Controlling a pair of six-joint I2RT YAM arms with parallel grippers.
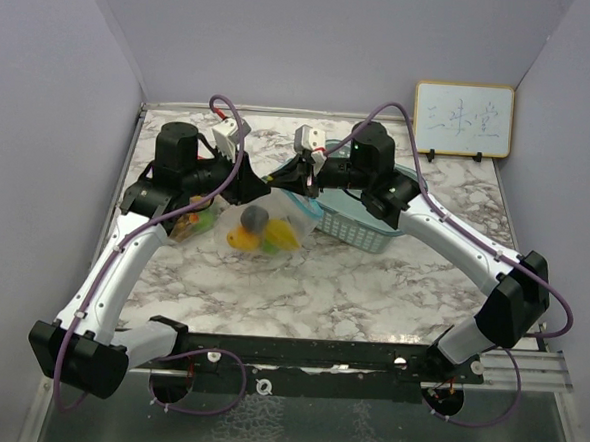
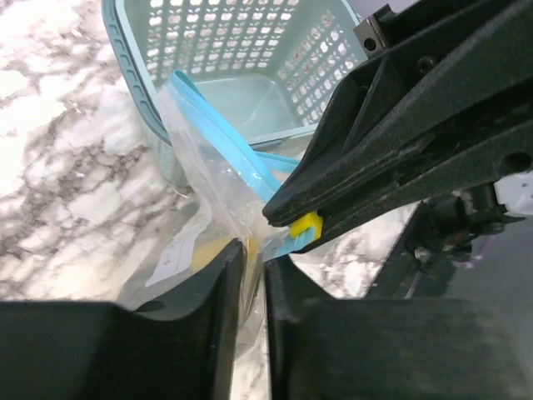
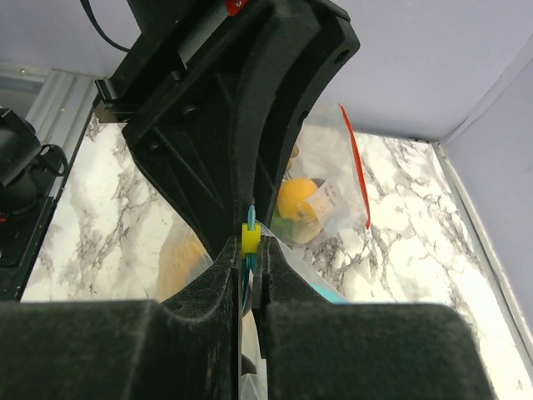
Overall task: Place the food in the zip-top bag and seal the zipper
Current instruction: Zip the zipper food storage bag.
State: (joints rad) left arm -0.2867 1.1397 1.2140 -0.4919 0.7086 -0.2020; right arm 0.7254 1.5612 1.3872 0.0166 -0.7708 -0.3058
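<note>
**Ana:** How was the right hand (image 3: 251, 252) set?

**Ben:** Its fingers were pressed together on the yellow slider (image 3: 251, 236) of the blue zipper strip (image 2: 218, 125). The slider sat right at the fingertips.

**Ana:** And the left hand (image 2: 254, 260)?

**Ben:** It came in from the opposite side, and its tips almost met the right hand's at the slider. Its fingers stood close, with only a slim gap between them, and the bag's film ran down into that gap. I could not tell whether they were pinching it.

**Ana:** Where was the zip-top bag (image 2: 198, 187) itself?

**Ben:** It lay on the marble worktop (image 1: 371, 286), about the middle and slightly left, below the two hands. Its mouth end was lifted toward them. Past the slider, toward the basket, the two blue tracks stood apart.

**Ana:** And the food?

**Ben:** It was inside that bag. There was a dark plum (image 1: 256, 219), an orange-yellow mango (image 1: 241, 240) on its near left and a yellow banana (image 1: 282, 235) to its right. A green piece (image 1: 271, 248) was tucked against the banana.

**Ana:** What lay around it?

**Ben:** A pale teal mesh basket (image 2: 250, 33) stood just right of the bag, with the bag's mouth end against its side. A second clear bag (image 3: 337, 158) with a red strip lay to the left, under the left arm, with coloured pieces inside. A small whiteboard (image 1: 463, 119) leaned at the far right by the wall.
</note>
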